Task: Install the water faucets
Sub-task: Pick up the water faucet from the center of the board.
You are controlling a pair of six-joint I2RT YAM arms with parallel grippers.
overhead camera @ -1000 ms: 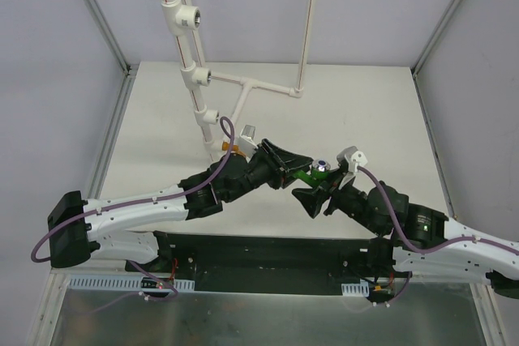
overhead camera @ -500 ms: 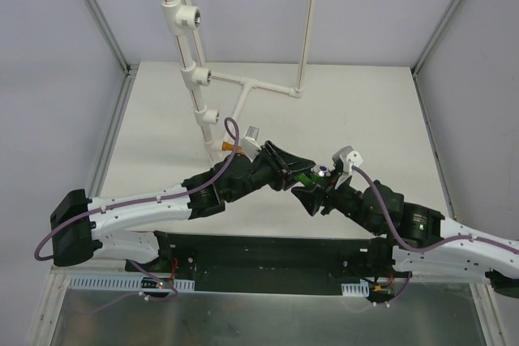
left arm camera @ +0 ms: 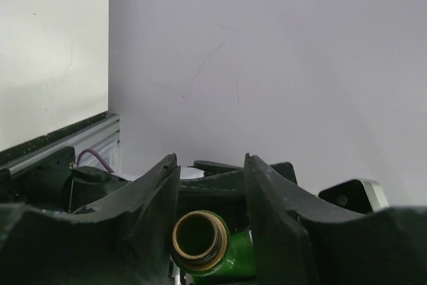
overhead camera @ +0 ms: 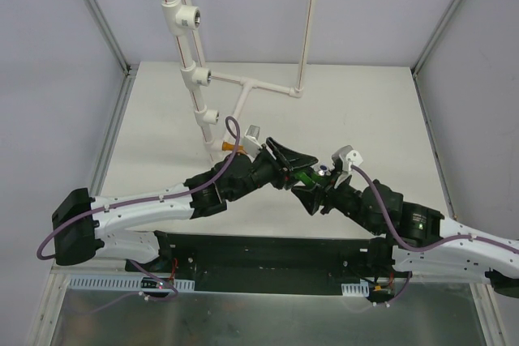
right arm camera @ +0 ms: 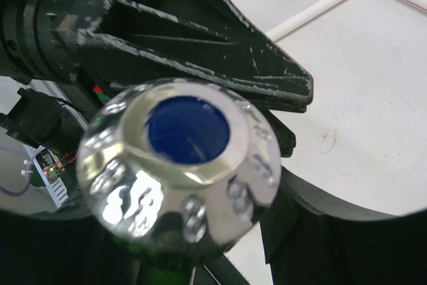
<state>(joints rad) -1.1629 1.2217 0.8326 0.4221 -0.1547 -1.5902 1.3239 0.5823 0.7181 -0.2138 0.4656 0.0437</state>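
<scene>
Green plastic faucet (left arm camera: 230,258), brass thread out, mid-air: our left gripper (left arm camera: 210,171) is opening around its body, likely for handover. Right gripper (overhead camera: 316,185) at chrome cap (right arm camera: 177,168); we can't tell its grip.

Top camera hangs high over the near edge, looking down across the whole table (overhead camera: 365,111) to the far wall (overhead camera: 381,6). Left wrist camera crouches behind the left gripper (left arm camera: 210,158), facing right at a grey wall (left arm camera: 267,65), tight on the green faucet (left arm camera: 237,258). Right wrist camera sits closer yet, nose to its chrome knob, looking left and far toward the pipe (right arm camera: 313,7). All three views share that faucet.
</scene>
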